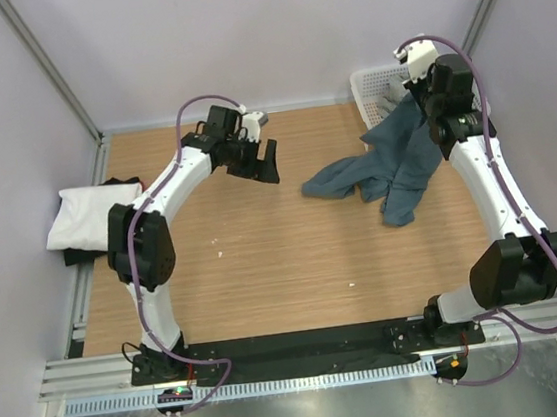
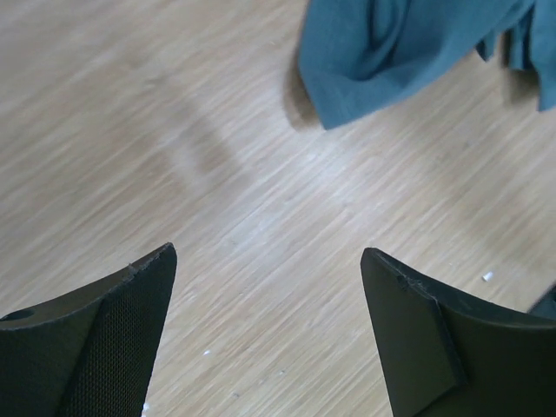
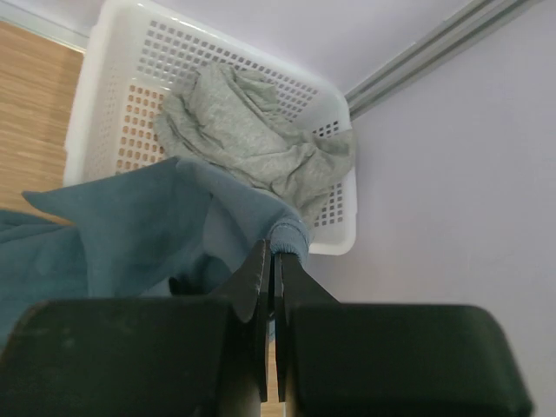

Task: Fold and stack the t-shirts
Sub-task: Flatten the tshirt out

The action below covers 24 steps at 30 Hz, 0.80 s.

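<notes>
light: even, bright; shadows: soft; focus: near hands blurred

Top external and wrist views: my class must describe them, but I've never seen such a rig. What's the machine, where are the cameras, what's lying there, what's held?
Two robot arms stand at a wooden table. The top view looks down on both; each wrist view looks forward from one arm's wrist. The left gripper is open above bare wood. The right gripper is shut on a slate-blue t-shirt trailing onto the table. A white basket holds a grey-green t-shirt. At the left, a white t-shirt lies on a black t-shirt.
</notes>
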Tool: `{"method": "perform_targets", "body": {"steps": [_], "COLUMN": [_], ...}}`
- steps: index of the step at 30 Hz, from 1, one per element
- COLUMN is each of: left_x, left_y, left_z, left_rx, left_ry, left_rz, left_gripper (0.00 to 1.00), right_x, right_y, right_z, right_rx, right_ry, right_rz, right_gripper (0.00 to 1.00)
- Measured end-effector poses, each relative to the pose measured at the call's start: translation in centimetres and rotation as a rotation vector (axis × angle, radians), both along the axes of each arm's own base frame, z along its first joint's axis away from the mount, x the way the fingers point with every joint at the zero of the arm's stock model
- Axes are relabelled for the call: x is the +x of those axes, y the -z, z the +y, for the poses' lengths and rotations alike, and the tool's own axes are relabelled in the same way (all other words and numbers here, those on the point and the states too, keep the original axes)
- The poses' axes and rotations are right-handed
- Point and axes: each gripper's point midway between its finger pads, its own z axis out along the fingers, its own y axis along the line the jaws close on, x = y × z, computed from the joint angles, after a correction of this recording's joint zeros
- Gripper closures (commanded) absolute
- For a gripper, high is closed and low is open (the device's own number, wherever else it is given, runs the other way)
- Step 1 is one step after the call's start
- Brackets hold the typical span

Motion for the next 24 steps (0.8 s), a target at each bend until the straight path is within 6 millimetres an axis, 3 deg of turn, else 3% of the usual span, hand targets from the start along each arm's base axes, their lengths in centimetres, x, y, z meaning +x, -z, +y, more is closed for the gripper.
{"method": "perform_targets", "body": {"steps": [3, 11, 14, 17, 22, 24], "left_x": [-0.6, -0.8, -1.0, -1.3, -1.9, -1.8], "left_y": [2.2, 6.7, 8.0, 8.9, 10.2, 10.4], "left_z": [-1.8, -7.2, -8.4, -9.1, -10.0, -10.4], "left_rx": [-0.042, -0.213, -0.276, -0.32, -0.377, -0.391], "left_ry": [0.066, 0.229, 0.255, 0.262, 0.27, 0.276], "left_rz": [0.086, 0.309, 0.386, 0.449, 0.523, 0.532], "left_gripper": [0.12, 0.17, 0.19, 0.28, 0.3, 0.36], "right_x": [-0.3, -0.9, -1.3, -1.8, -2.1, -2.3], "right_y": [0.9, -0.4, -0.6, -0.6, -0.2, 0.0], "right_z": [0.7, 1.1, 1.2, 1.2, 1.2, 1.2], "right_rx": [0.017, 0.039, 0.044, 0.048, 0.051, 0.051], "right_ry": [-0.022, -0.038, -0.04, -0.04, -0.04, -0.04], "right_rz": [0.017, -0.015, -0.024, -0.024, -0.019, -0.014], "right_gripper": [0.99, 0.99, 0.99, 0.99, 0.99, 0.99]}}
